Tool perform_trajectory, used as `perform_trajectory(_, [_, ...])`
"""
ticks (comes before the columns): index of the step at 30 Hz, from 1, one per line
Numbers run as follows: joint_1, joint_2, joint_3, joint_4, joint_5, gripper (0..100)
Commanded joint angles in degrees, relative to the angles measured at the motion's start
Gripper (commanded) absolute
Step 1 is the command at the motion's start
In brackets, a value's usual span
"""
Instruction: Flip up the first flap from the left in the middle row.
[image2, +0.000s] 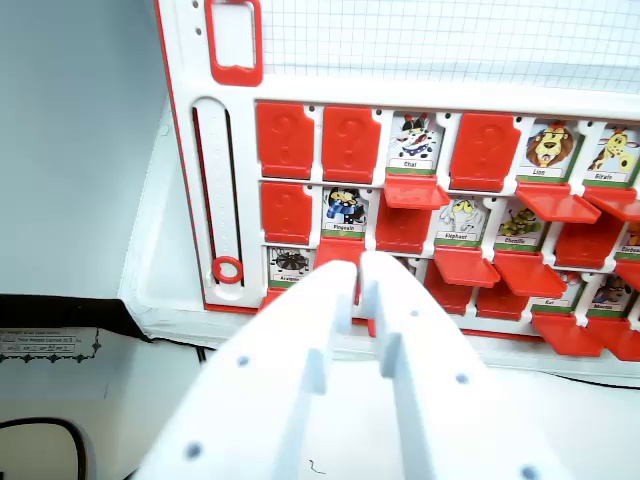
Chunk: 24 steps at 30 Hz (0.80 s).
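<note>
while the white claw, slightly parted, hides the bottom row's flaps, the board runs off right.

Pale blue-white wall at the wrist view's left, white worktop below, black cable looping across it, even bright light

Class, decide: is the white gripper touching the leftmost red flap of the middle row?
Apart. In the wrist view the gripper has its tips down at the bottom row, while the leftmost middle-row flap stands clear above and left of them.
</note>
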Motion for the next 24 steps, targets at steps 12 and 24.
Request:
perform_trajectory(12, [4.7,11.5,-3.3,7.6,-0.5,0])
perform_trajectory(24, [5.4,16.2,-1.3,12.1,-0.1,0])
